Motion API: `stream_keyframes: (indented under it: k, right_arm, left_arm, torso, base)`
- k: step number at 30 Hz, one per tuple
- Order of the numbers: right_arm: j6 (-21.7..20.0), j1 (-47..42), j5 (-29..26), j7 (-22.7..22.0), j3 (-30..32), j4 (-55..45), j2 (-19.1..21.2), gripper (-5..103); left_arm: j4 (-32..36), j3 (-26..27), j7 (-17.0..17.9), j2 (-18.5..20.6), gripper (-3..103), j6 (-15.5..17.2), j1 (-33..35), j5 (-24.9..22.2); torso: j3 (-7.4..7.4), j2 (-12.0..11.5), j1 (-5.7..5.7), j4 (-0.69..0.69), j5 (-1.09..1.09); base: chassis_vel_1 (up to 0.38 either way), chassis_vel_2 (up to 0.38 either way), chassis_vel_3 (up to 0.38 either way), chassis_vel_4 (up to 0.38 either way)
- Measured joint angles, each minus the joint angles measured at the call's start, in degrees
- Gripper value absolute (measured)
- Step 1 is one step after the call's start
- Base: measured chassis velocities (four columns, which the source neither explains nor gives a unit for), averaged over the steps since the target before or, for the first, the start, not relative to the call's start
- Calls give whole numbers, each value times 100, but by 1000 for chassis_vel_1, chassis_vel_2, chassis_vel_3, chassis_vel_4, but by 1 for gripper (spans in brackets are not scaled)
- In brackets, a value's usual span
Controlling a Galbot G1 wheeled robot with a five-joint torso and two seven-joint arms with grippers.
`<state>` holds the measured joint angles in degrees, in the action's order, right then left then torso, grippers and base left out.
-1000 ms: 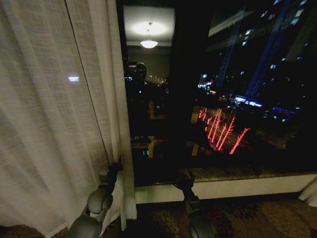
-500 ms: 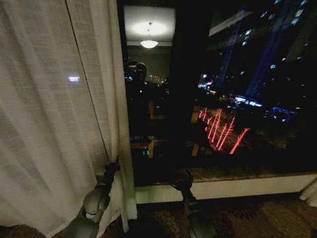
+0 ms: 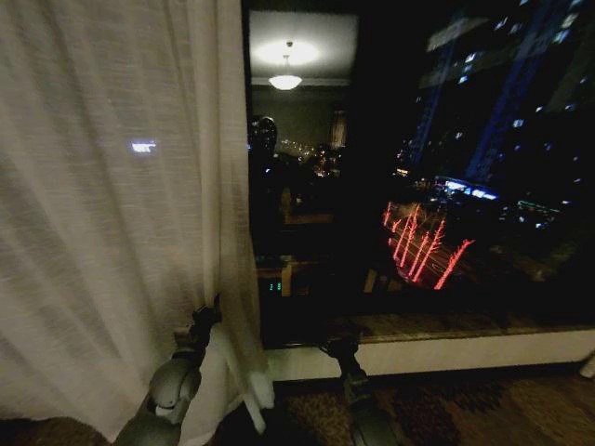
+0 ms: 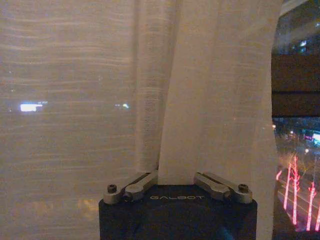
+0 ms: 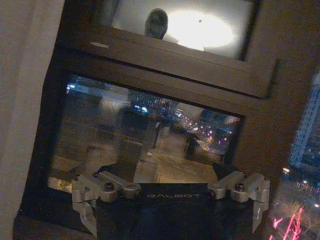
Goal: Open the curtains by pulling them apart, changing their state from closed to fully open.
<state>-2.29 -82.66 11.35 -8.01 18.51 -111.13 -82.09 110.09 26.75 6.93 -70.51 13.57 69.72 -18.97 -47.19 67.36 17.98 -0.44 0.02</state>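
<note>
Curtains (image 3: 112,214) hang left of the dark window (image 3: 418,186). Left gripper (image 3: 203,321) pressed into the panel's inner edge; wrist view shows its fingers (image 4: 135,185) clamped on a pleat. Right gripper (image 3: 340,346) low before the sill (image 3: 465,351), fingers (image 5: 85,212) spread wide, holding nothing.

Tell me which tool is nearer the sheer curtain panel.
Left. The left tool is at the sheer curtain panel, its inner edge fold caught between the fingers. The right tool hangs open apart from it, before the bare window.
</note>
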Motion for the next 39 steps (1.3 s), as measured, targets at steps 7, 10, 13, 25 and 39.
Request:
stream_keyframes:
  k: [7,10,13,25,39]
  right_arm:
    - [40,-25,0,0,-35,-23,14,100]
    - [41,-36,0,0,-73,-35,14,100]
    - [42,-48,6,0,-107,-55,12,100]
    - [71,-148,23,-5,-156,-164,25,100]
    - [202,-319,48,-12,-226,-289,17,100]
  left_arm:
    - [129,84,-18,-34,0,-13,176,9]
    - [186,133,-25,-39,0,-17,265,11]
    - [247,191,-30,-41,0,-16,356,12]
    - [481,311,-37,-77,0,-17,605,20]
    - [641,398,-52,-183,0,-72,812,47]
  torso:
    - [1,0,0,-1,0]
    - [1,0,0,0,0]
    - [0,0,0,0,-1]
    - [0,0,0,0,-1]
    - [1,0,-1,-1,1]
  base:
    - [326,311,-344,-328]
    - [350,352,-359,-333]
    - [357,380,-362,-349]
    - [351,355,-353,-353]
    - [347,356,-352,-348]
